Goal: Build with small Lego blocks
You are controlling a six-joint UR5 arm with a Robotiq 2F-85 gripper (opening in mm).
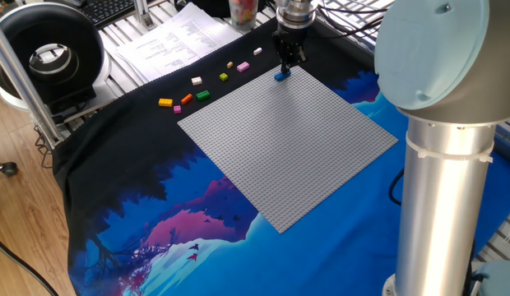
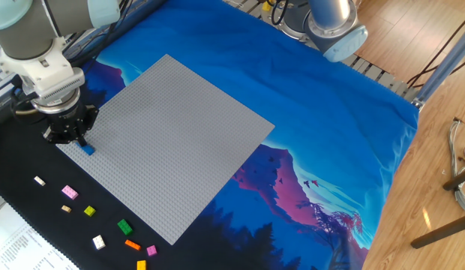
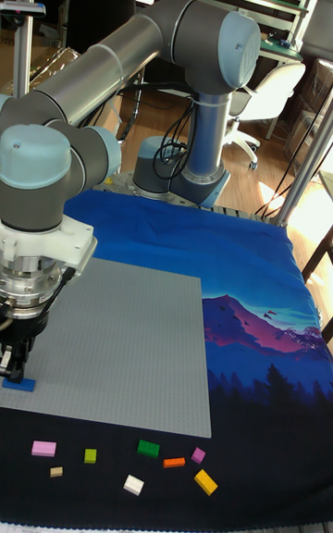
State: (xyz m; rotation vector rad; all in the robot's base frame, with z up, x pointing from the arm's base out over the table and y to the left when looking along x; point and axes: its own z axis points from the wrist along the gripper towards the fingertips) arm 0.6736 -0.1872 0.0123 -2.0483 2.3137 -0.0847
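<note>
A blue brick point(image 1: 281, 76) point(image 2: 87, 149) point(image 3: 18, 384) sits on the corner of the grey studded baseplate point(image 1: 288, 140) point(image 2: 172, 127) point(image 3: 120, 348). My gripper point(image 1: 285, 69) point(image 2: 79, 140) point(image 3: 13, 368) stands upright right over it, fingers close together with their tips down on the brick. Several small Lego blocks lie loose on the black cloth beside the plate: yellow point(image 1: 165, 103), orange point(image 1: 187, 99), green point(image 1: 203, 95) point(image 3: 148, 447), white point(image 1: 197, 80), pink point(image 1: 243, 67) point(image 2: 70, 193) point(image 3: 43, 448).
Printed papers point(image 1: 173, 37) and a round black device point(image 1: 45, 53) lie beyond the loose bricks. The arm's thick column point(image 1: 448, 164) fills the right foreground. Blue patterned cloth point(image 2: 315, 112) covers the table around the plate.
</note>
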